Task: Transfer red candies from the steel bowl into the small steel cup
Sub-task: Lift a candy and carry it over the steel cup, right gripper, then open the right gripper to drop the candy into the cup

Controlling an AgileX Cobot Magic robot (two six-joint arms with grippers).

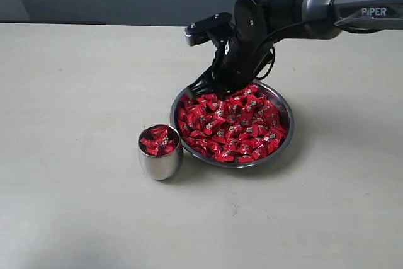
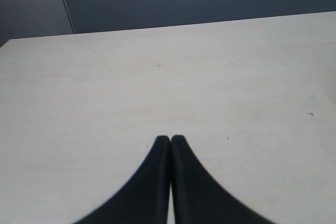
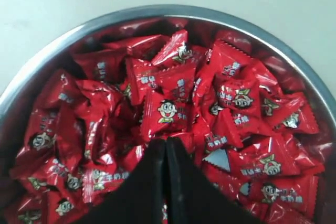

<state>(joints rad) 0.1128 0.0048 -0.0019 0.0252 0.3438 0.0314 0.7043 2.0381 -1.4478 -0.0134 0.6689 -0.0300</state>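
Observation:
The steel bowl (image 1: 291, 124) stands right of centre, heaped with red candies (image 1: 234, 127). Just to its left stands the small steel cup (image 1: 160, 163), with a few red candies (image 1: 157, 140) inside. My right gripper (image 1: 203, 86) hangs at the bowl's far-left rim. In the right wrist view the right gripper (image 3: 166, 142) is shut, tips pressed together just above the candies (image 3: 168, 109), with nothing visibly between them; the bowl's rim (image 3: 157, 10) curves beyond. My left gripper (image 2: 170, 139) is shut over bare table, and does not show in the exterior view.
The pale table (image 1: 75, 92) stretches around the bowl and cup, with a dark wall behind it. The right arm (image 1: 315, 1) reaches in from the upper right above the bowl's far side.

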